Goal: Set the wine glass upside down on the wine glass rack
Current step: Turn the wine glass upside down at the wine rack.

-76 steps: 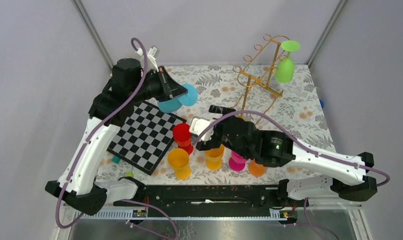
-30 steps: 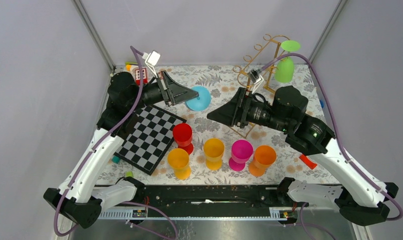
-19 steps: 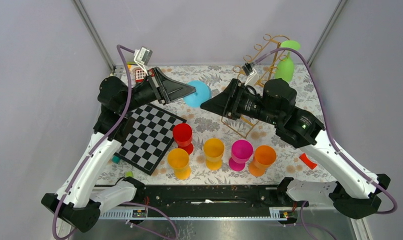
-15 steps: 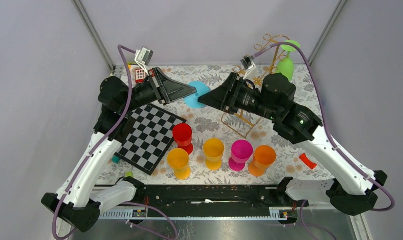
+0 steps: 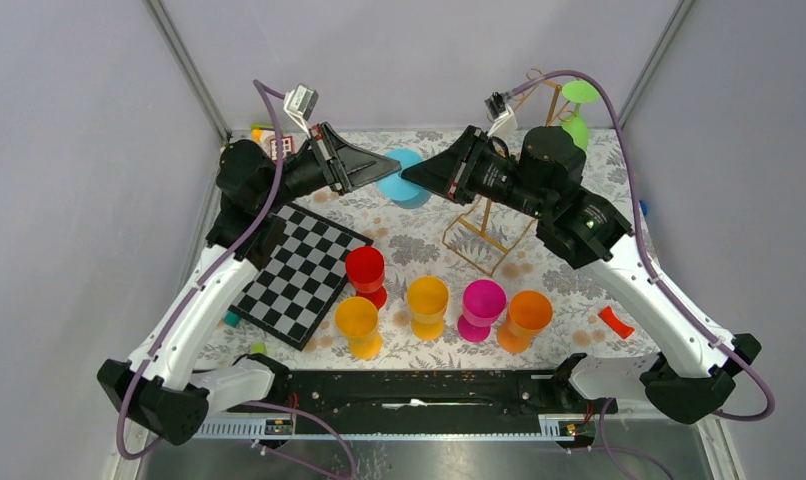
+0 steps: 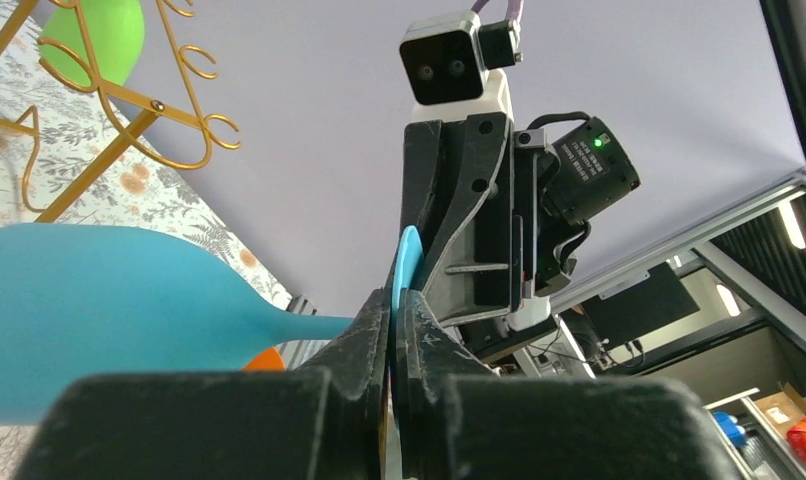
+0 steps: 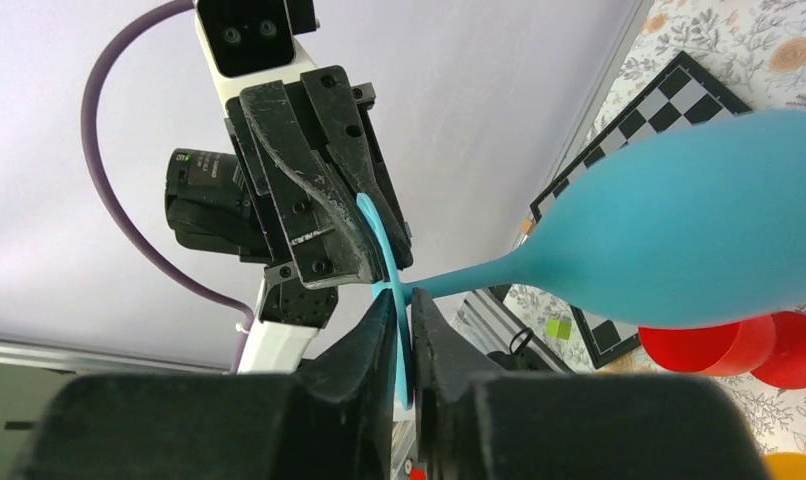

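Here we see both arms rising from the counter's near edge and leaning inward, their tips meeting above its far middle. The left claw (image 6: pixel 392 345) is clenched on the foot of the blue wine glass (image 5: pixel 399 187), and the right claw (image 7: pixel 404 340) pinches that same foot from the opposite side. The bowl juts out sideways in the air. The wine glass rack (image 6: pixel 109 150) stands apart, towards the far right corner.

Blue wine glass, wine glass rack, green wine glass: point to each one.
blue wine glass (image 7: pixel 699 230): right wrist view, middle of its bowl.
wine glass rack (image 6: pixel 155 105): left wrist view, the joint where the curled hooks meet the slanted bar.
green wine glass (image 5: pixel 580 91): top external view, its round foot at the rack's top.
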Controlling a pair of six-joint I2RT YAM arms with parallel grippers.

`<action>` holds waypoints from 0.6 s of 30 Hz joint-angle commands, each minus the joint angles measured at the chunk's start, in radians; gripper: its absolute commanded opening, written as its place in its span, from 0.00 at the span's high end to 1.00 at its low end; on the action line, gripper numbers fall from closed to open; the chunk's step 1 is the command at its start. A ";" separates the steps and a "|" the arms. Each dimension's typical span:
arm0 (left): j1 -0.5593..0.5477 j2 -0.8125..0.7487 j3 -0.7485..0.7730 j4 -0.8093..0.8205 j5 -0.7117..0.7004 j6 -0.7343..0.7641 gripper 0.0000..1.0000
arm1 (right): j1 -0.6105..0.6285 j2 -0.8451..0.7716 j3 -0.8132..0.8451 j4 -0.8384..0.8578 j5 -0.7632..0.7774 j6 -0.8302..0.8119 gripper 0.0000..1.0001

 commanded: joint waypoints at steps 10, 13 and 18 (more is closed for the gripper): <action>0.034 0.103 0.043 0.166 0.046 -0.061 0.83 | -0.023 0.058 0.034 0.106 -0.100 0.041 1.00; 0.040 0.112 0.049 0.169 0.044 -0.064 0.70 | -0.030 0.051 0.036 0.084 -0.089 0.058 1.00; 0.058 0.110 0.049 0.164 0.030 -0.046 0.52 | -0.035 0.038 0.055 -0.013 -0.062 0.037 1.00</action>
